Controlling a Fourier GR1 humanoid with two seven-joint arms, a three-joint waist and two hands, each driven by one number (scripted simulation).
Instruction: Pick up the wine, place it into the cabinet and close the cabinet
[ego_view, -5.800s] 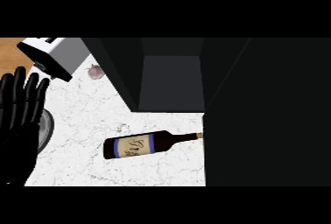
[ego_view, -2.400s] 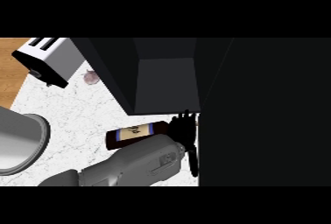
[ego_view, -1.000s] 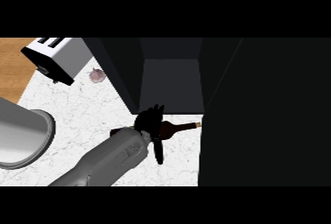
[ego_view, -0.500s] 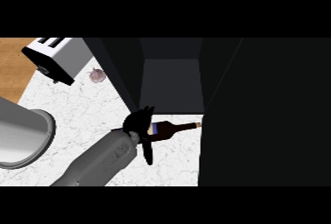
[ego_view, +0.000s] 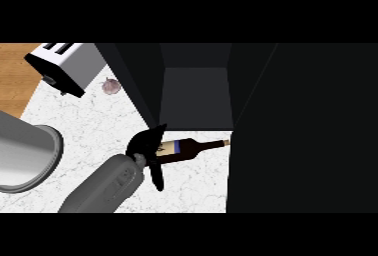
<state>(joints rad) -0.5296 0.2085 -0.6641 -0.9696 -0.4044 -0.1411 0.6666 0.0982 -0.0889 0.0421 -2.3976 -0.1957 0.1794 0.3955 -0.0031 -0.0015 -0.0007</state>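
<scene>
Left hand slid to wine bottle base, fingers still open over it, bottle lying flat

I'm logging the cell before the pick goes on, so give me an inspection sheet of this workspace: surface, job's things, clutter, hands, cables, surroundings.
Surface: white marbled counter.
Job's things: wine bottle lies on its side in front of the cabinet, neck pointing right; the cabinet is open, dark inside, nothing seen in it.
Clutter: toaster; small garlic-like bulb; large grey round shape at the left edge, cannot tell what it is.
Hands: left hand over the bottle's base end, fingers straight; right hand not in view.
Cables: nothing seen.
Surroundings: wooden area at upper left; dark panel fills the right.
</scene>
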